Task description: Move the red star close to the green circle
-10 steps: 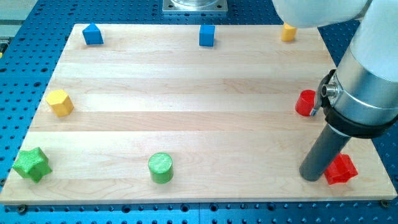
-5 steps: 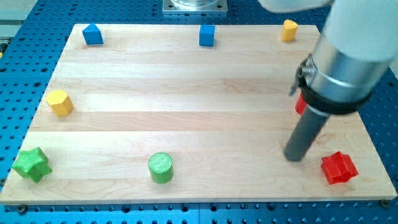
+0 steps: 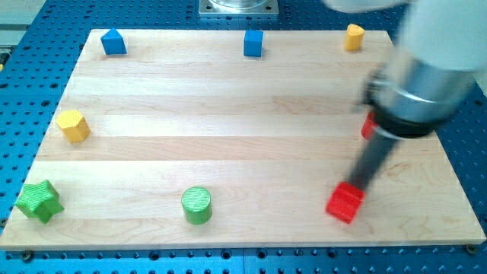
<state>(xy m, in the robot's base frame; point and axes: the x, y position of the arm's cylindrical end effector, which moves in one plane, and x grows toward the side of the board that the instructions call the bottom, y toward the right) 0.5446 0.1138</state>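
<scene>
The red star (image 3: 344,203) lies near the view's bottom edge, right of the middle. The green circle (image 3: 197,205) stands at about the same height, well to its left, with bare board between them. My tip (image 3: 358,186) rests against the star's upper right side. The arm above it is blurred.
A second red block (image 3: 368,126) shows partly behind the arm at the right. A green star (image 3: 38,201) sits at the bottom left and a yellow hexagon (image 3: 73,125) at the left. Two blue blocks (image 3: 113,42) (image 3: 253,43) and a yellow block (image 3: 353,36) line the top edge.
The red star has slid left from near the bottom right corner, toward the green circle. My tip has moved a little to the left and now touches the star's upper right.
</scene>
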